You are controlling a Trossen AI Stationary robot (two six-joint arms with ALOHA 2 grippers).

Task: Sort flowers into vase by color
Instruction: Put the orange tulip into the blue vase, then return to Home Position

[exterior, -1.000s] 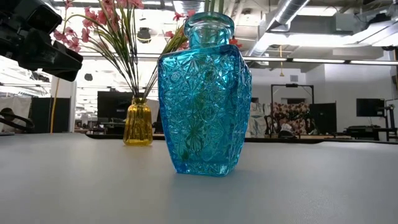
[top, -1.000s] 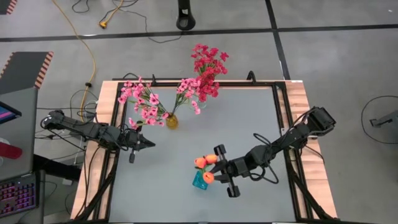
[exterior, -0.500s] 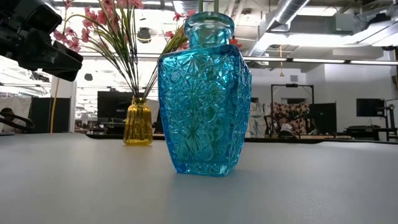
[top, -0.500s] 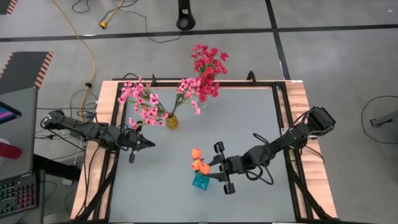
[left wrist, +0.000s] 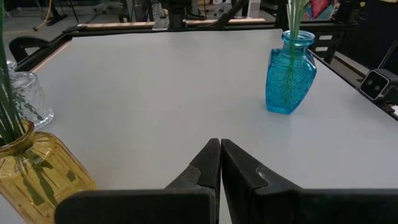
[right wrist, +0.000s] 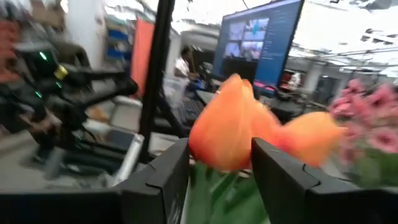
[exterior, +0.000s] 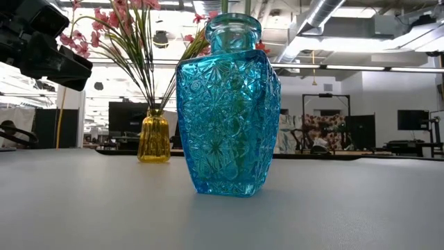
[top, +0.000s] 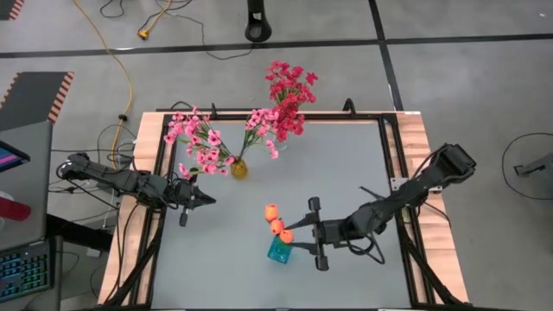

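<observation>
The grey table carries a blue cut-glass vase at six o'clock; only the high and right wrist views show its orange tulip buds. The right gripper, fingers spread, is beside them. The left gripper, at nine o'clock, is pressed together.

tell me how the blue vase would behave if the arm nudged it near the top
The blue vase looks like thick cut glass, so probably heavy and rigid. It narrows to a small neck with orange tulips standing above it, so a high nudge might tip it. On the smooth table it may slide instead.
</observation>
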